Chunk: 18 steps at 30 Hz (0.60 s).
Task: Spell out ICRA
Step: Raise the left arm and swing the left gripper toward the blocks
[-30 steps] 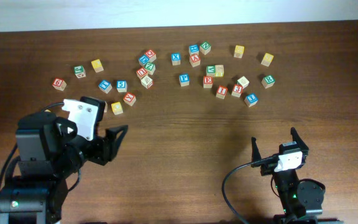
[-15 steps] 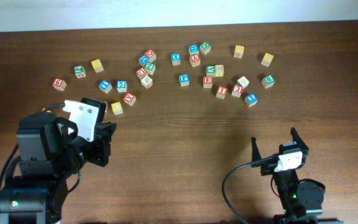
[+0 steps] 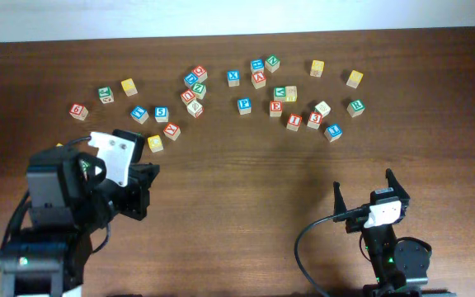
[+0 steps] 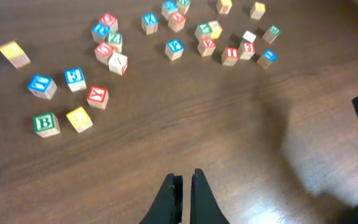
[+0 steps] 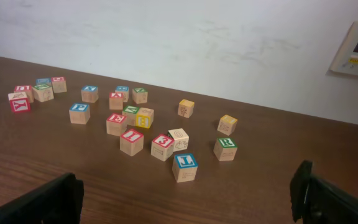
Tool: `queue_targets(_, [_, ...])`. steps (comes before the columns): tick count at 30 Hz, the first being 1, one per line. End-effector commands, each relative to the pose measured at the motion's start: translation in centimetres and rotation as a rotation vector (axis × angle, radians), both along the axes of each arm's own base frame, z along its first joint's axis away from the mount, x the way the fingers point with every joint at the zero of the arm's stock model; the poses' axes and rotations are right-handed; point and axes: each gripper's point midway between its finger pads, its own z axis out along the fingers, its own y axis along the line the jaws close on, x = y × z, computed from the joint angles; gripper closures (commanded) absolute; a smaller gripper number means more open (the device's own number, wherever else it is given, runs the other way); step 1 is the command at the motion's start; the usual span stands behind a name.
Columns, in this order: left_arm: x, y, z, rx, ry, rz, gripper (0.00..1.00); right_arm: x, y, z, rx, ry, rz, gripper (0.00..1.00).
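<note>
The lettered cubes lie scattered across the far half of the table. The red "I" cube [image 3: 293, 120] [image 5: 132, 142] sits beside a red "3" cube. The green "R" cube [image 3: 355, 106] [image 5: 226, 148] is at the right of the cluster. The red "A" cube [image 3: 259, 79] [image 4: 176, 20] lies farther back. Several yellow-faced cubes show, one of them [image 3: 291, 93] [image 5: 145, 117] against a green cube; their letters are unreadable. My left gripper [image 3: 145, 180] [image 4: 185, 177] is shut on nothing, over bare wood near a yellow cube. My right gripper [image 3: 362, 191] [image 5: 185, 193] stands wide open and empty, short of the cluster.
A blue-topped cube [image 3: 332, 131] [image 5: 185, 167] is the nearest one to my right gripper. A green "B" cube [image 4: 46, 123] and a yellow cube [image 3: 155, 143] [image 4: 79, 118] lie just ahead of my left gripper. A white wall rises behind the table's far edge.
My left gripper's jaws have closed from open to shut with nothing between them, and the arm has shifted slightly. The right arm and the cubes have not moved.
</note>
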Motion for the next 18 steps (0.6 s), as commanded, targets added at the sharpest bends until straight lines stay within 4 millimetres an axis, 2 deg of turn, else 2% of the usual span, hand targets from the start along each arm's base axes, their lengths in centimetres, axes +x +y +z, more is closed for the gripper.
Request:
queue_targets(1, [0.6,-0.4,-1.8,-0.034,0.086,0.002,1.0,0.0,-0.3,-0.2,0.002,0.005,-0.014,0.02])
queue_targets(7, [2.2,-0.5,-4.7,-0.058,0.225,0.033,1.0,0.0,-0.3,-0.2,0.002,0.005,-0.014,0.02])
queue_targets(13, [2.7,-0.8,-7.1,-0.07,0.335,0.025,1.0,0.0,-0.3,-0.2,0.002,0.005,-0.014,0.02])
queue_targets(18, [3.1,-0.8,-8.3,-0.069,0.383,0.027,1.0,0.0,-0.3,-0.2,0.002,0.005,-0.014,0.02])
